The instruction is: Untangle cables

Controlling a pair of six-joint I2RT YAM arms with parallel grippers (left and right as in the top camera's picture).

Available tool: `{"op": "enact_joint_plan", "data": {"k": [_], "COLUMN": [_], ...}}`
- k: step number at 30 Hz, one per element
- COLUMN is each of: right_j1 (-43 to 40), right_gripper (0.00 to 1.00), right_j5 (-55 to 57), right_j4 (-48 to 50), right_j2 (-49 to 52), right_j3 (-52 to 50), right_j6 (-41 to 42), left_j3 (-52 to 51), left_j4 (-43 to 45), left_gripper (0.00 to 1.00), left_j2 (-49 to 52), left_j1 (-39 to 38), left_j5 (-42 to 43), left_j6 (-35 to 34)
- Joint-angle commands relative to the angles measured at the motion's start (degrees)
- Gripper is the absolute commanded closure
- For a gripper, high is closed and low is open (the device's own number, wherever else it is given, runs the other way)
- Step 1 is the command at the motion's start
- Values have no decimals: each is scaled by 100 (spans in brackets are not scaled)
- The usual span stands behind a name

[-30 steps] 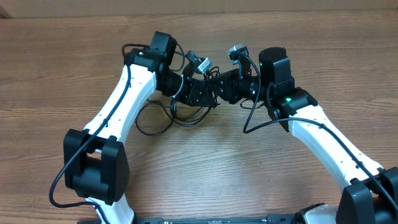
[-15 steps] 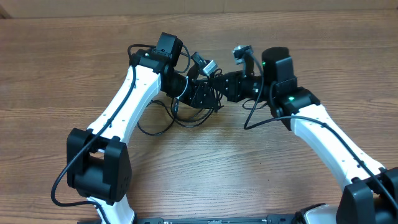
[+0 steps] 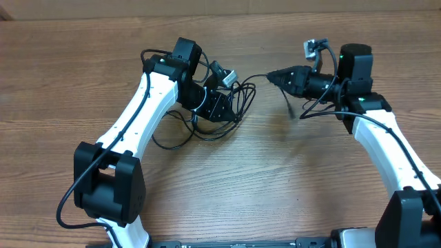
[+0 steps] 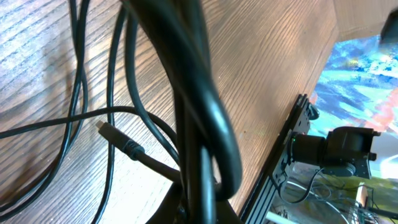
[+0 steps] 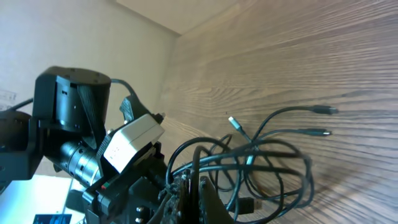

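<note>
Surface: wood-grain table [image 3: 220,200], brown, grain running left to right in the overhead view.

Left arm [image 3: 138,114]: white links, black joints, reaching up and inward to the top centre of the table. Right arm [image 3: 396,155]: same build, reaching up from the right, wrist turned so the tool points left.

Left gripper [image 3: 215,105]: clenched on the cables [image 4: 199,93]. In the left wrist view several black cords rise in a bunch from between the fingers, right in front of the lens.

Right gripper [image 3: 271,75]: clenched, well apart from the left one. One thin cord runs taut from its tip across to the bundle, and a short length hangs below it. The right wrist view shows cords converging at the fingers, so it is read as grasping a cord.

Cables, location: mostly bunched at the left gripper, with loose loops hanging in the air just below it, overlapped and crossing.

Small parts: a silvery tip [image 5: 233,122] and two dark plug ends [image 5: 326,110] hang free above the wood. Another plug [image 4: 118,140] hangs beside the bunch.
</note>
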Motion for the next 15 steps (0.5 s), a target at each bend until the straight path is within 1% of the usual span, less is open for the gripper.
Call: {"op": "enact_joint_plan", "data": {"k": [1,3,4,6,7,8,9,10,11,15], "right_j1": [-192,-221,-221,-221,-221,-219,-219,-221,-221,-212], "right_gripper": [96,96,91,61,42,28,18,14,12,11], "right_j5": [-107,-107,-107,-105,-105,-107,-107,-107,-107,-111], "right_j4": [-9,-55,-85,-138,-164,-184,-208,-229,-245,-369], "right_j2": [-7,-7,-7,-7,-7,-7,-7,-7,-7,-7], "right_j3": [61,61,61,61,61,61,61,61,61,61], "right_j6": [37,28,-9,-11,-11,-9,-9,-9,-9,-11], "left_j3": [35,35,35,35,35,35,35,35,35,35], "left_j4": [-22,-24,-22,-20,-22,-22,-20,-15,-15,-2], "left_gripper": [96,96,96,96,96,96,96,96,96,96], "left_j2": [7,7,7,7,7,7,7,7,7,7], "left_j1": [72,72,72,72,72,72,72,72,72,72], "left_j5": [-153,-173,-173,-160,-144,-85,-17,24,33,92], "left_j6": [9,9,9,7,7,9,9,11,9,11]}}
